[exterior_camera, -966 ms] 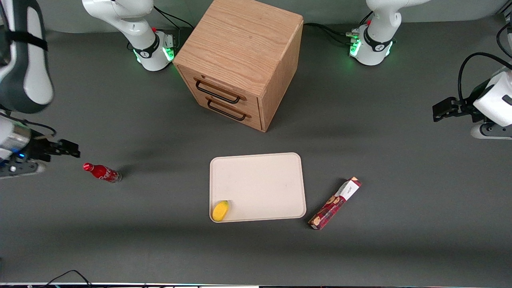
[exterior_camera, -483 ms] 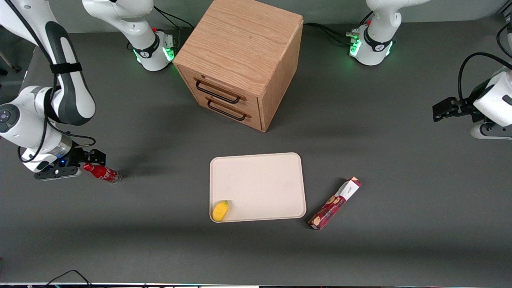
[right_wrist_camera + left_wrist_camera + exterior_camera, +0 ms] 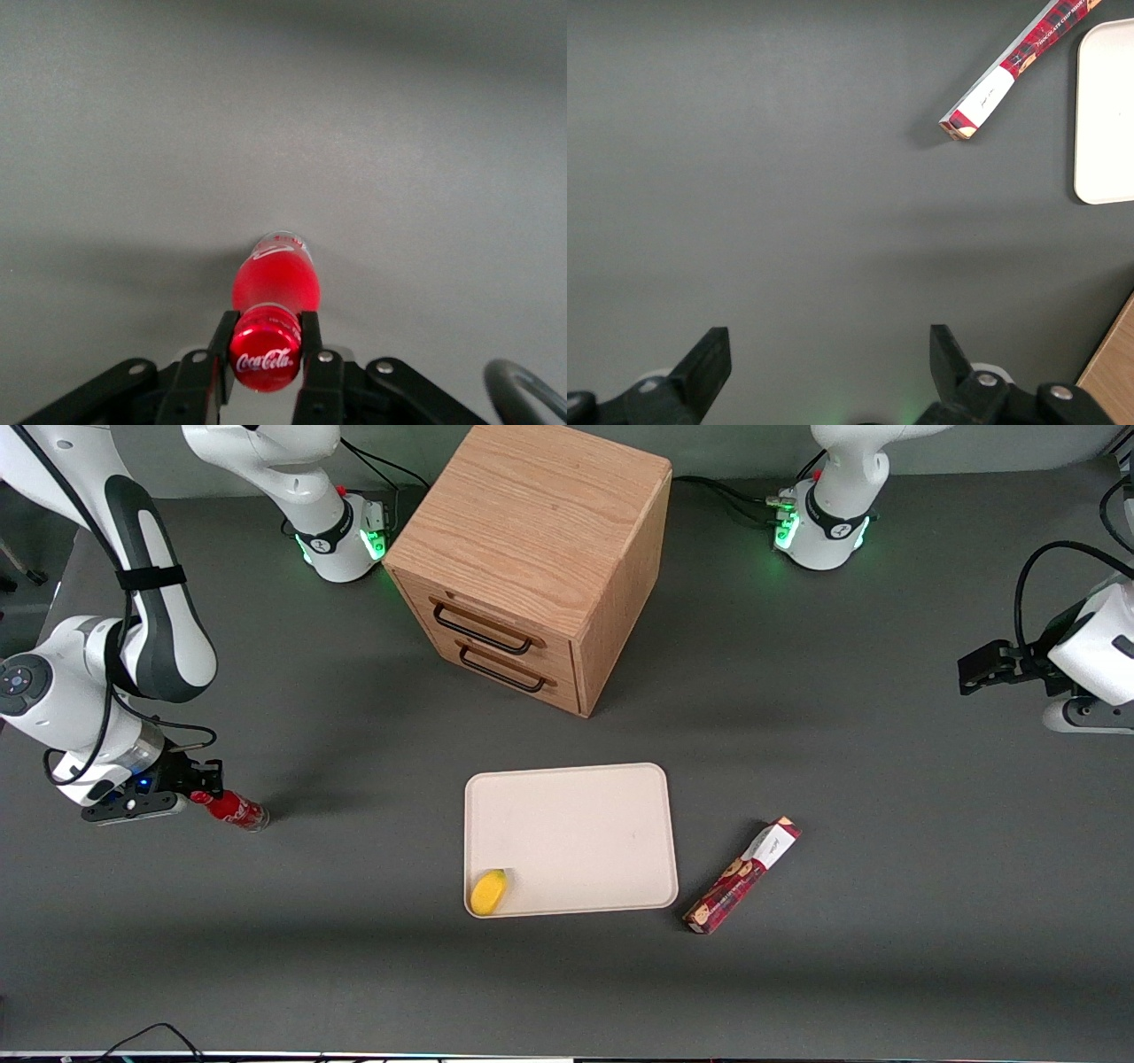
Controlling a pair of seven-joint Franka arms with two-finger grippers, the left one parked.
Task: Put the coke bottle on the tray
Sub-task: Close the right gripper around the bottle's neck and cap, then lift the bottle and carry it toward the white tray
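Gripper (image 3: 205,786): sitting at the left edge of the front frame, low over the table, fingers (image 3: 223,347) pressing either side of the neck of the coke bottle (image 3: 232,810), just under its red cap; clenched on it, by the look of the wrist view.

Coke bottle: standing on the dark table at left of frame, well apart from the tray (image 3: 570,838) at frame centre.

Tray: carrying a yellow item (image 3: 488,892) in its lower-left corner; the remainder is lying bare.

Handling note: the neck hold is narrow, so lifting straight up and travelling slowly should be keeping the bottle from swinging; aiming for the bare middle is advisable.

Change: half a second ago the cap was showing beside the gripper; now the fingers are closed just below it.
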